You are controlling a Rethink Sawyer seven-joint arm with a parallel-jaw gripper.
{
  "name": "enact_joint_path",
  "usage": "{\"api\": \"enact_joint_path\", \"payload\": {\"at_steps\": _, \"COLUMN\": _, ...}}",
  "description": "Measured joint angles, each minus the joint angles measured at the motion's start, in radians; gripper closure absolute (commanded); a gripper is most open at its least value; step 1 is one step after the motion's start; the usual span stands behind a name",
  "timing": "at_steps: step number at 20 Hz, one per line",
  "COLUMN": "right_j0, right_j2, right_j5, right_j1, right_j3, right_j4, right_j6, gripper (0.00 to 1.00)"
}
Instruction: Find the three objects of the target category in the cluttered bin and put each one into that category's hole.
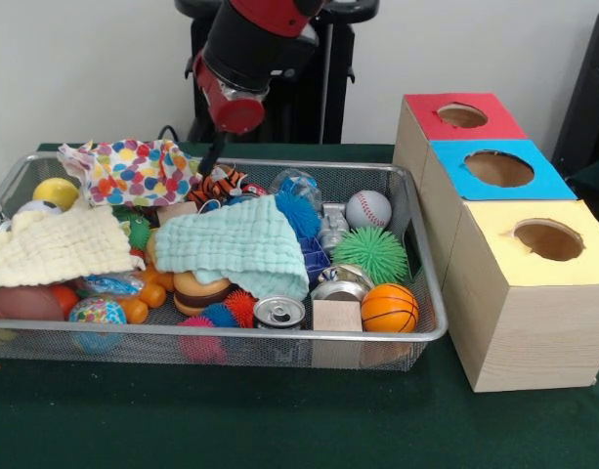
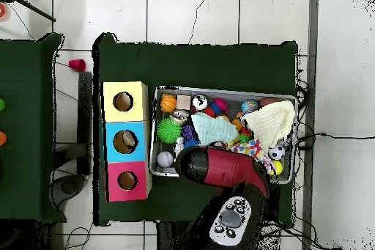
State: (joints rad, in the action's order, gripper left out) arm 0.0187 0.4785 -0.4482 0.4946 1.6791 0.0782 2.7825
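Observation:
The silver wire-mesh bin [image 1: 231, 332] fills the left of the table, full of toys; it also shows in the overhead view [image 2: 220, 90]. One see-through wrinkly bottle [image 1: 294, 183] lies at the bin's far side, beside a blue spiky ball. A second glinting crumpled piece [image 1: 330, 233] lies near the baseball; I cannot tell if it is a bottle. My gripper [image 1: 213, 156] hangs at the bin's far rim above a tiger toy [image 1: 221, 184], left of the bottle. The arm hides it from overhead. The blue-topped box's hole [image 1: 499, 168] stands to the right; something pale shows inside the hole [image 2: 127, 141].
A red-topped box [image 1: 462, 115] and a yellow-topped box [image 1: 548, 237] flank the blue one. In the bin lie a green cloth [image 1: 240, 244], a cream cloth [image 1: 55, 246], a patterned cloth [image 1: 133, 171], silver cans [image 1: 279, 311], a baseball [image 1: 367, 208] and a basketball [image 1: 389, 307].

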Motion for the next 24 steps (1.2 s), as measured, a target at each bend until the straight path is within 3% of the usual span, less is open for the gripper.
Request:
{"api": "enact_joint_path", "payload": {"at_steps": 12, "right_j0": 0.013, "right_j2": -0.072, "right_j5": -0.029, "right_j1": 0.033, "right_j3": 0.037, "right_j4": -0.045, "right_j6": 0.0, "gripper": 0.0}}
{"api": "enact_joint_path", "payload": {"at_steps": 24, "right_j0": 0.103, "right_j2": -0.088, "right_j5": -0.032, "right_j1": 0.013, "right_j3": 0.038, "right_j4": -0.139, "right_j6": 0.0, "gripper": 0.0}}
